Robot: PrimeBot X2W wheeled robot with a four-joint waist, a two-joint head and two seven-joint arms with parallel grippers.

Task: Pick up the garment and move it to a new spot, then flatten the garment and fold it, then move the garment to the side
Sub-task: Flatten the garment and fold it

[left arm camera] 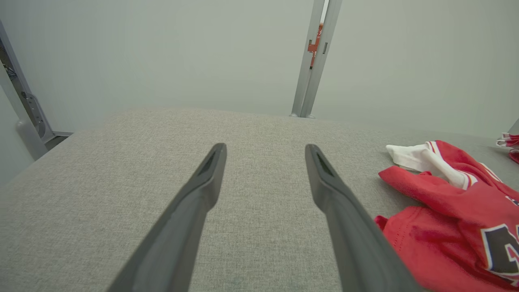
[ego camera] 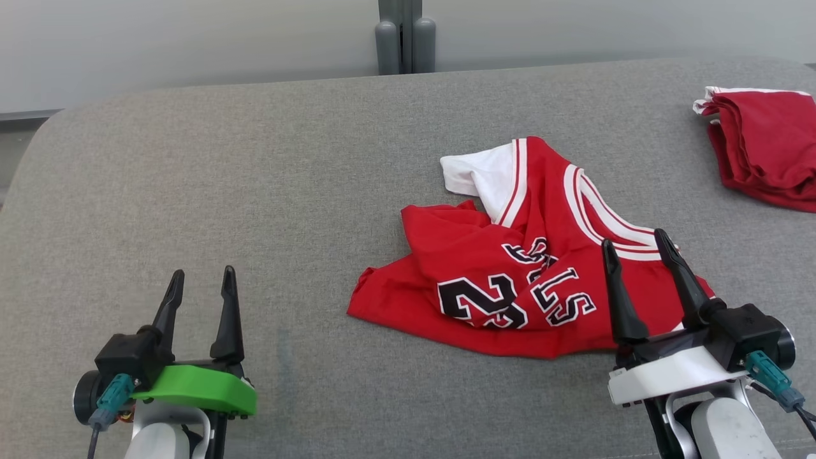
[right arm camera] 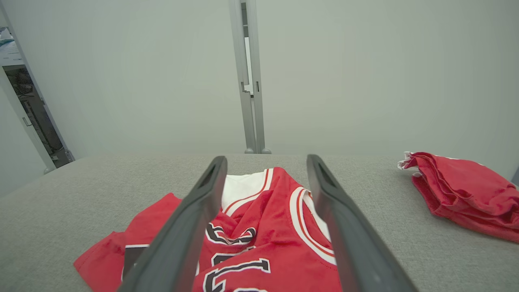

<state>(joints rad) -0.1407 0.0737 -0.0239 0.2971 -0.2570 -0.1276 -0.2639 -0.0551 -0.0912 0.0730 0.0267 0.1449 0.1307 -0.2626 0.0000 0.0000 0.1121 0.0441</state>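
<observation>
a red jersey (ego camera: 523, 274) with white trim and black print is seen lying crumpled on a grey padded surface (ego camera: 255, 191), right of centre and nearer the robot's right side. no part of it is lifted. its widest stretch runs left to right along the near edge, from a hem corner at the near left to the near right corner under the right arm. a narrower part reaches away from the robot, ending in a white folded-over flap at the far side. the white-banded opening is laid along the right side, slanting from far to near. the black number and letters are turned at a slant rather than upright in the head view.

the right gripper (ego camera: 633, 237) is held with its fingers spread apart and nothing between them. its fingers are seen over the near right part of the jersey (right arm camera: 259, 243); whether the cloth is touched cannot be told. in the right wrist view the gripper (right arm camera: 266, 157) is pointed along the jersey toward the far edge.

the left gripper (ego camera: 203, 271) is likewise spread wide and empty, placed over bare surface well to the left of the jersey. in the left wrist view (left arm camera: 265, 147) the jersey (left arm camera: 446, 227) is seen off to the right.

a second red garment (ego camera: 765, 146) is folded at the far right of the surface, well apart from the jersey.
</observation>
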